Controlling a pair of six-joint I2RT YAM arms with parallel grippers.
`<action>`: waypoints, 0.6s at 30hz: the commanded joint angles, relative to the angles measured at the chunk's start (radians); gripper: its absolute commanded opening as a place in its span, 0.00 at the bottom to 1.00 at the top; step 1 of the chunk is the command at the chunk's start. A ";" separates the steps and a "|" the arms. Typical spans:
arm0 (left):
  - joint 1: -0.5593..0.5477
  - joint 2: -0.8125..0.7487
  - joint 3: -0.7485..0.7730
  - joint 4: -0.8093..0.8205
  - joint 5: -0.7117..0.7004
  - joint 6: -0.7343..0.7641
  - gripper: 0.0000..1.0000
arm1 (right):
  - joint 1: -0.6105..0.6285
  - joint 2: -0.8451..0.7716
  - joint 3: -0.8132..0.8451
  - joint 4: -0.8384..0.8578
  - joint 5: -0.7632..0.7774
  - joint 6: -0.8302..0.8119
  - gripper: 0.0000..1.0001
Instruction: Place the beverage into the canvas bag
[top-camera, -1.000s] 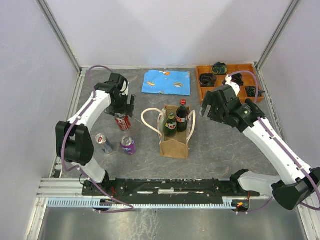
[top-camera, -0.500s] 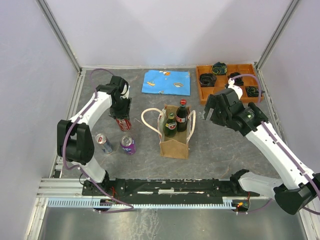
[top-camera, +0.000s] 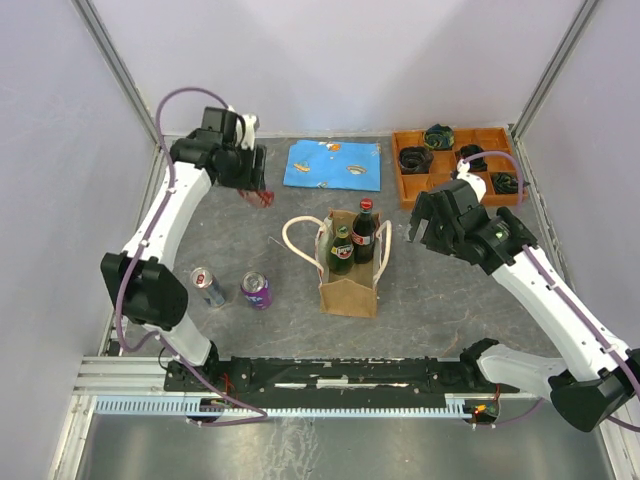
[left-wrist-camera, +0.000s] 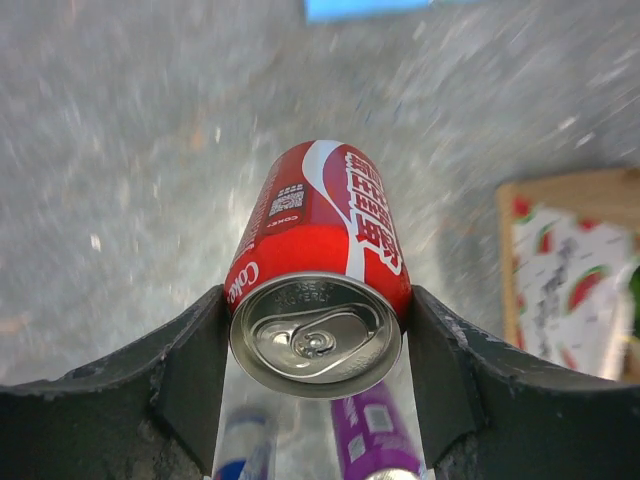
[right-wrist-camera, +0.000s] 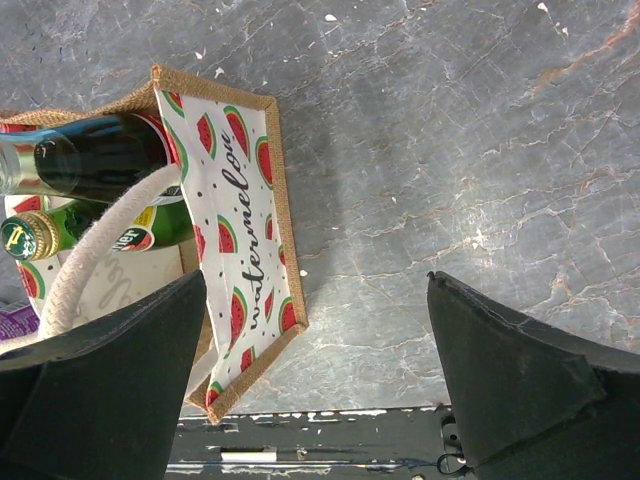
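My left gripper (top-camera: 256, 186) is shut on a red cola can (top-camera: 263, 197) and holds it in the air over the table's back left. In the left wrist view the can (left-wrist-camera: 320, 250) sits top-up between both fingers (left-wrist-camera: 190, 370), with the canvas bag (left-wrist-camera: 565, 270) off to the right. The tan bag (top-camera: 349, 272) stands upright mid-table with white rope handles, holding a green bottle (top-camera: 342, 249) and a dark cola bottle (top-camera: 364, 230). My right gripper (top-camera: 418, 226) hovers wide open just right of the bag (right-wrist-camera: 240, 220), nothing between its fingers (right-wrist-camera: 100, 380).
A purple can (top-camera: 256, 289) and a blue-and-silver can (top-camera: 207, 286) stand on the table left of the bag. A blue cloth (top-camera: 333, 164) lies at the back. An orange tray (top-camera: 415, 188) with dark items sits at the back right. Walls close in on both sides.
My left gripper shut on the red can where it stood on the table and lifted it up and toward the back. The right arm shifted only slightly.
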 joint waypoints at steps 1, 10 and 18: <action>-0.001 -0.105 0.146 0.187 0.187 0.031 0.03 | -0.003 0.000 0.002 0.043 -0.001 0.006 0.99; -0.134 -0.202 0.218 0.432 0.451 0.009 0.03 | -0.004 0.016 0.009 0.052 -0.009 0.002 0.99; -0.466 -0.294 0.073 0.443 0.411 0.242 0.03 | -0.005 0.010 0.011 0.043 -0.004 0.000 0.99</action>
